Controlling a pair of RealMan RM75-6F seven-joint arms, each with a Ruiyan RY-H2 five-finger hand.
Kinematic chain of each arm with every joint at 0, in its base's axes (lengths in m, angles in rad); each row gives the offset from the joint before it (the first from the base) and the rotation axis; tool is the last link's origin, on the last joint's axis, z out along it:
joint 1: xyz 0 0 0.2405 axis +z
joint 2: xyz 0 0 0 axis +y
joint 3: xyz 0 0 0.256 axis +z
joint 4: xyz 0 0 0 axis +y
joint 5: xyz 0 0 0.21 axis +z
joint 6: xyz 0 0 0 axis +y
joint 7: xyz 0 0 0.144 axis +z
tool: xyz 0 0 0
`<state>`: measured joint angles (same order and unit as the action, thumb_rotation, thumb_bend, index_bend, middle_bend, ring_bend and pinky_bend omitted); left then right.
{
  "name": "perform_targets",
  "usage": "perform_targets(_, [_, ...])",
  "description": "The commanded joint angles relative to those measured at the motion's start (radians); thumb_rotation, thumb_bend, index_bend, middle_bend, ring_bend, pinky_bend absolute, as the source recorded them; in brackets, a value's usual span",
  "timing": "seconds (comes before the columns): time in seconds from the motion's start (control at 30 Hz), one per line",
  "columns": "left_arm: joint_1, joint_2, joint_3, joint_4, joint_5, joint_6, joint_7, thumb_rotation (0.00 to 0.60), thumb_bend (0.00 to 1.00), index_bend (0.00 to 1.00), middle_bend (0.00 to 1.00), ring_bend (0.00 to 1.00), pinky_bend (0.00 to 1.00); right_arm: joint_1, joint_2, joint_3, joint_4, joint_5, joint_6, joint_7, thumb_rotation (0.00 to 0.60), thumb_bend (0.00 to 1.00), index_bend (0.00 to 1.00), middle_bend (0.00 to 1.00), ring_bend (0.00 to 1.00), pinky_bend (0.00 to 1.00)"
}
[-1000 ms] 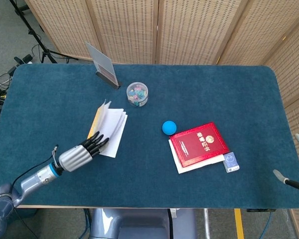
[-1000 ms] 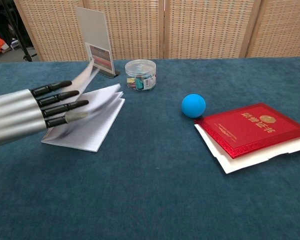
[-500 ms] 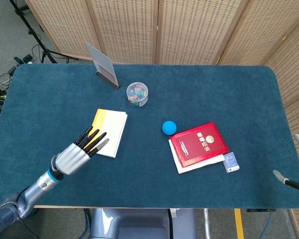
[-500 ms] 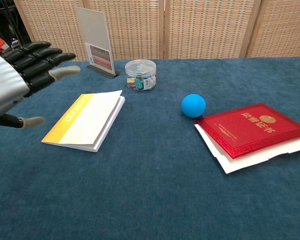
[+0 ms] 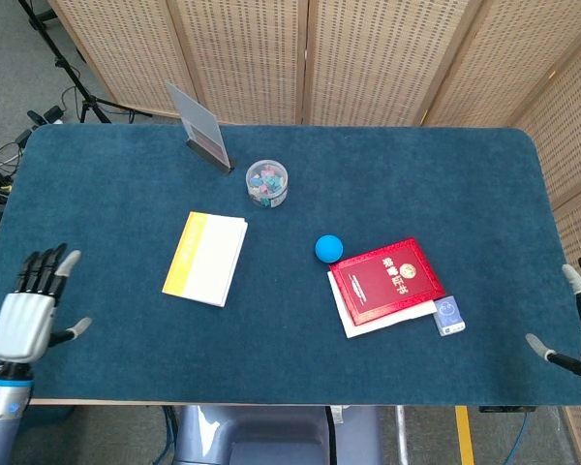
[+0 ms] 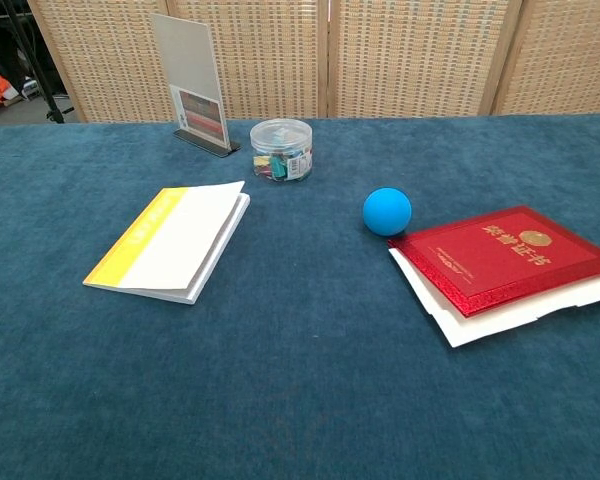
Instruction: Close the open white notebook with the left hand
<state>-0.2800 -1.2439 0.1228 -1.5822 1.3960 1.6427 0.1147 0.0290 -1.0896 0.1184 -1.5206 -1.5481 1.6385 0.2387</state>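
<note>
The white notebook (image 5: 206, 258) lies closed and flat on the blue table, its cover white with a yellow band along the left side; the chest view shows the notebook (image 6: 170, 241) at left of centre. My left hand (image 5: 26, 312) hovers at the table's near left corner, well apart from the notebook, fingers spread and holding nothing. My right hand (image 5: 579, 325) shows only partly at the far right edge, fingers apart and empty. Neither hand appears in the chest view.
A clear jar of small clips (image 5: 266, 182) and a standing card sign (image 5: 199, 126) are behind the notebook. A blue ball (image 5: 328, 248), a red certificate folder (image 5: 386, 279) on white papers and a small blue box (image 5: 448, 315) lie to the right.
The notebook's pages fell shut and it now lies closed. My left hand drew back from the notebook to the table's near left corner.
</note>
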Motion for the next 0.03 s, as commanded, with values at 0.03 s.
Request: perform_targets(0.03, [0.045, 0.077, -0.006, -0.077, -0.068, -0.075, 0.016, 0.6, 0.0, 0.0, 0.0, 0.0, 0.0, 0.0, 0.0, 0.0, -0.001, 0.002, -0.002, -0.004, 0.6, 0.0, 0.0, 0.0, 0.0, 0.0])
